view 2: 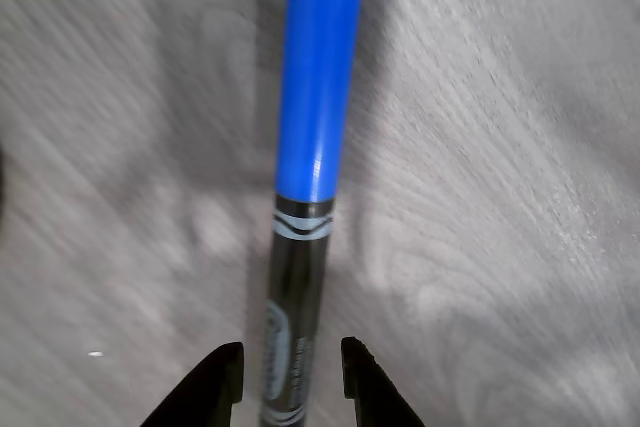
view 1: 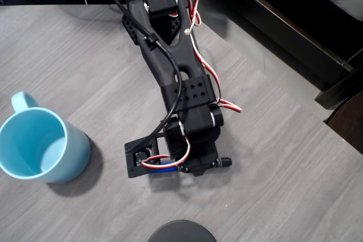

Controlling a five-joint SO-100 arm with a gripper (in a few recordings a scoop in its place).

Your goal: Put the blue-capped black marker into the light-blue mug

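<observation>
The blue-capped black marker [view 2: 312,97] runs straight up the wrist view, blue cap far from me, black barrel with its grey label down between my fingers. My gripper [view 2: 292,379] is part open around the barrel, not gripping it. The marker looks sharp while the grey wood table behind it is blurred, and its shadow falls beside it. In the overhead view my gripper [view 1: 164,165] is in the lower middle of the table, with a sliver of the marker's blue [view 1: 163,169] showing under it. The light-blue mug [view 1: 39,145] stands upright and open at the left edge, well apart from my gripper, handle to the back.
A dark round object [view 1: 181,232] sits at the table's front edge, just below my gripper. The table's right edge [view 1: 272,83] runs diagonally, with dark furniture [view 1: 295,32] beyond it. Bare tabletop lies between my gripper and the mug.
</observation>
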